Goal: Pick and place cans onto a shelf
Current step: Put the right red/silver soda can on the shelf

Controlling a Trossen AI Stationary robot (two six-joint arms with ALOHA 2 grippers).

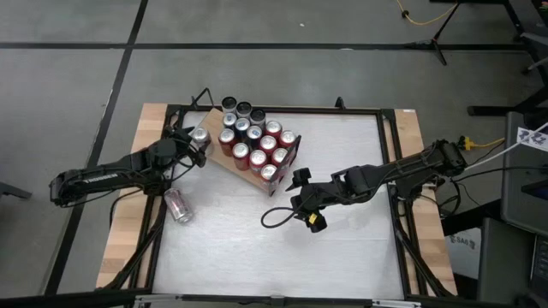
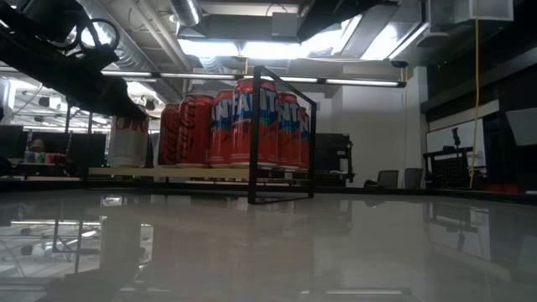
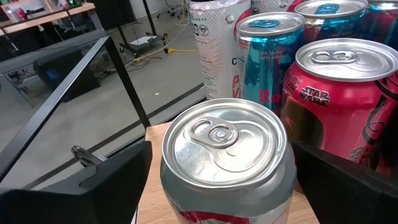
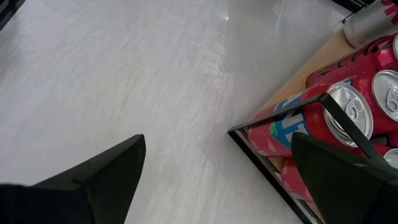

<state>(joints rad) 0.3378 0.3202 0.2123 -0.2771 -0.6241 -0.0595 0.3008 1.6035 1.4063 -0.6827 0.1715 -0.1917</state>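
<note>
Left gripper (image 1: 199,142) at shelf's (image 1: 221,159) left edge, fingers (image 3: 93,186) spread wide either side of silver-topped can (image 3: 227,158); can upright on board, fingers flank it, contact not discernible. Can cluster (image 1: 257,144) upright on shelf, packed toward black frame (image 1: 287,167); red, blue-silver and slim silver cans just beside flanked can. One can (image 1: 178,205) lying on its side on table (image 1: 342,248), left of shelf. Right gripper (image 1: 301,190) just right of frame, above bare table, fingers (image 4: 93,180) wide open, holding nothing.
</note>
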